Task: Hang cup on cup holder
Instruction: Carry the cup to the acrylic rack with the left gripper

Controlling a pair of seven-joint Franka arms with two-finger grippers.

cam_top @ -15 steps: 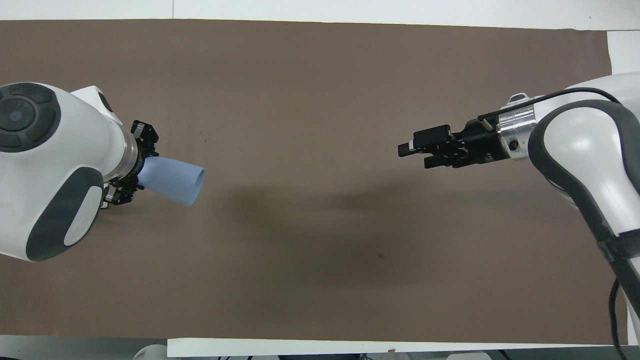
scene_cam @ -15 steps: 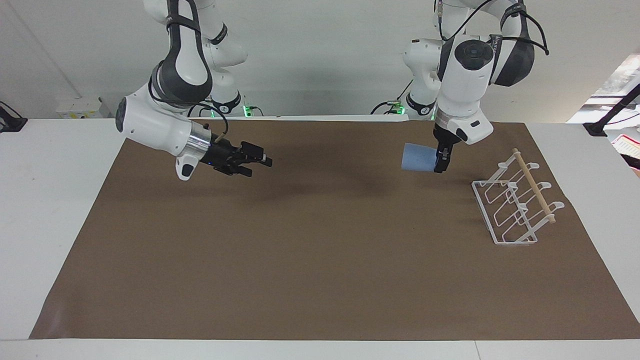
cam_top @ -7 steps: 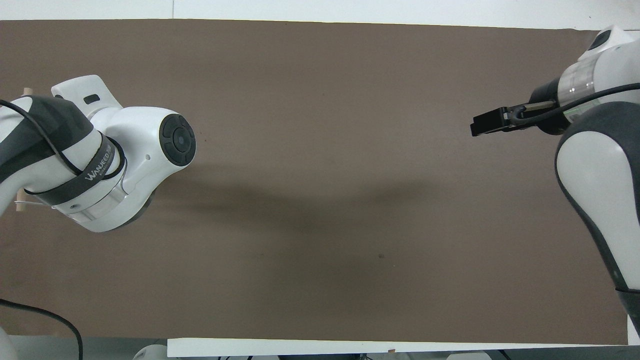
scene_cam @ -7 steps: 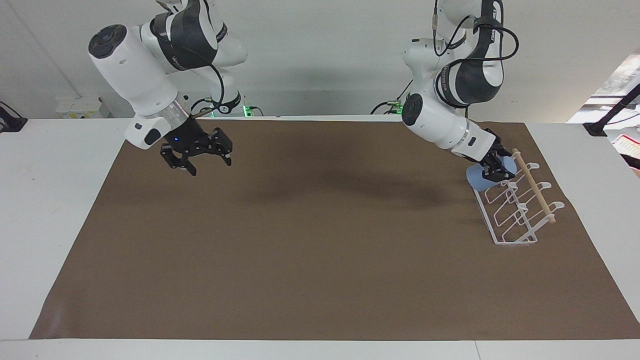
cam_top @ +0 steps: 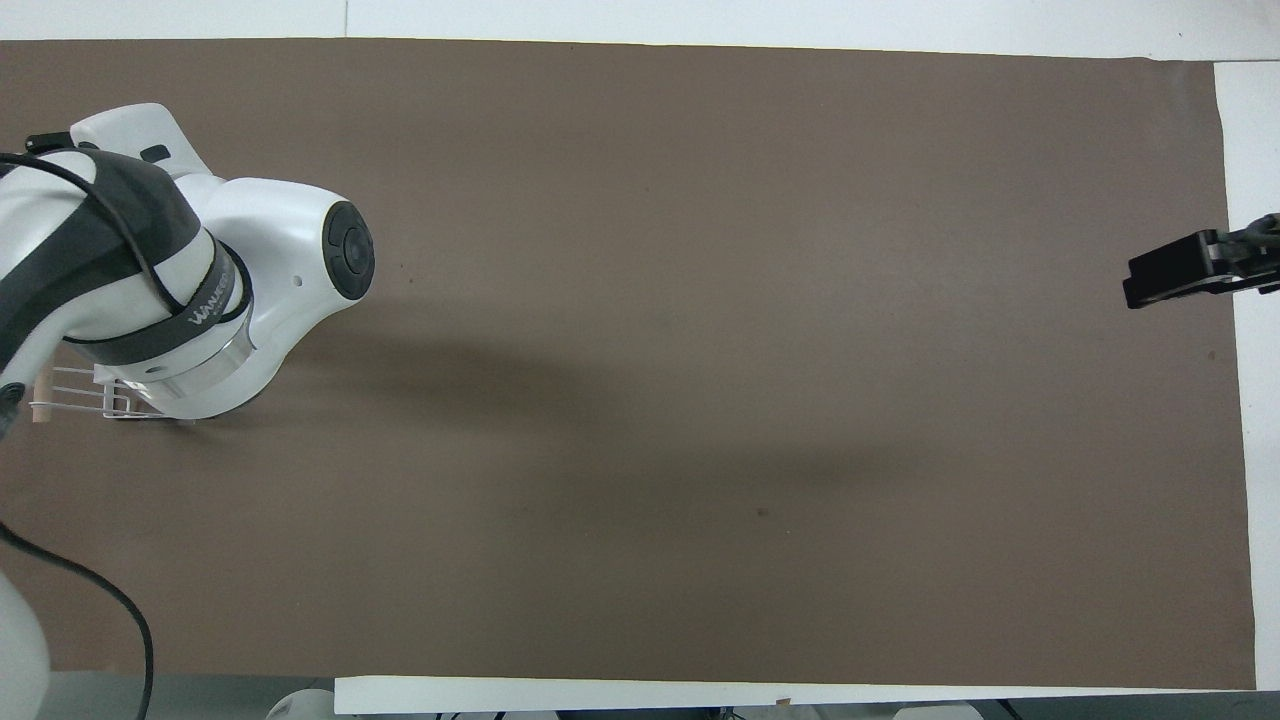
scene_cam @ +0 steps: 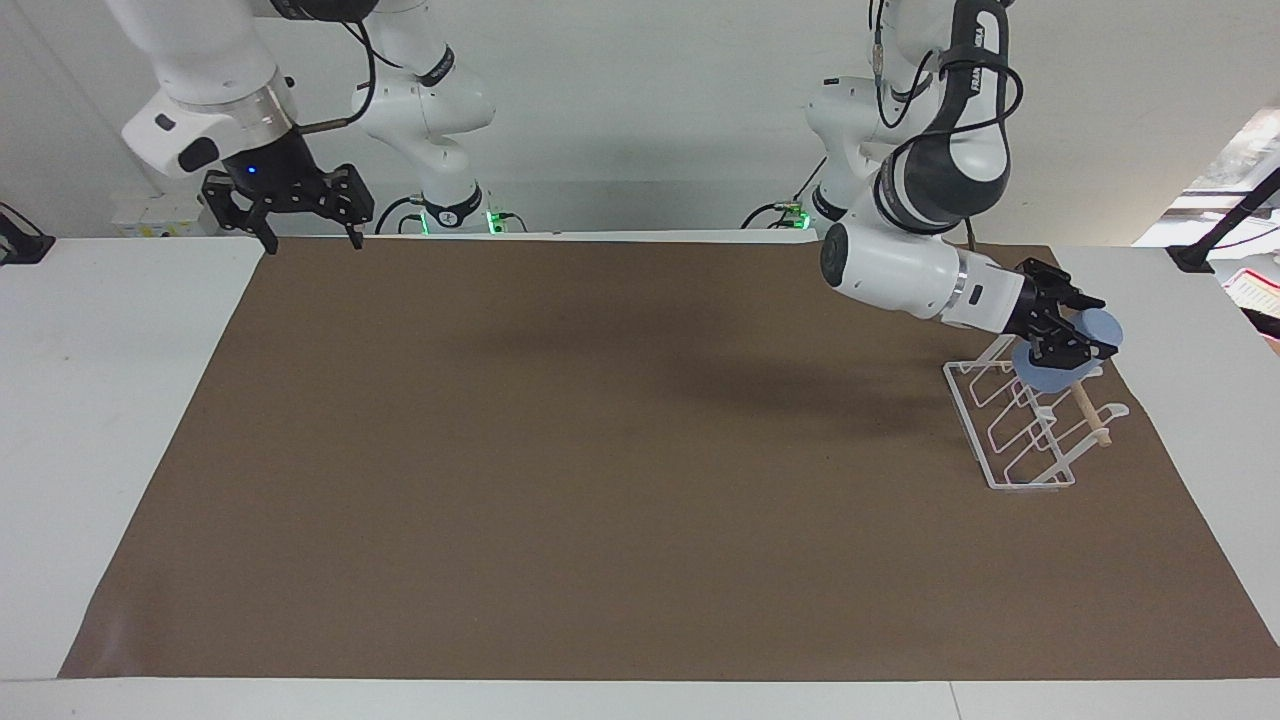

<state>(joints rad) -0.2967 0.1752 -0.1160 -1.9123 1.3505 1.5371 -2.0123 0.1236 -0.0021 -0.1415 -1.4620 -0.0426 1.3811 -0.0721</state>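
Nearest the robots, the right gripper (scene_cam: pixel 303 232) hangs high over the edge of the brown paper sheet (scene_cam: pixel 620 470) at the right arm's end of the desk (scene_cam: pixel 110 420), its jaws spread apart and holding nothing; in the overhead view only its dark tip (cam_top: pixel 1175 280) shows at the frame's edge. This arm is moving. Toward the left arm's end, the left gripper (scene_cam: pixel 1072 335) reaches out sideways over the cup holder (scene_cam: pixel 1010 425), its jaws clamped on the cup (scene_cam: pixel 1070 352). The cup is light blue and tilted, its round base turned up and away from the arm, and it is still moving in the air above the rack; whether a prong is inside it cannot be told. The cup holder stands on the paper, a white wire frame with slanted loops, the end nearer the robots covered by the gripper and cup. In the overhead view the left arm's bulky white and grey link (cam_top: pixel 190 290) hides the cup and most of the rack, leaving only a few wires (cam_top: pixel 85 390) showing. The grey band on that link carries white lettering that looks like "WANJEED", with a few smaller characters after it too small to read.
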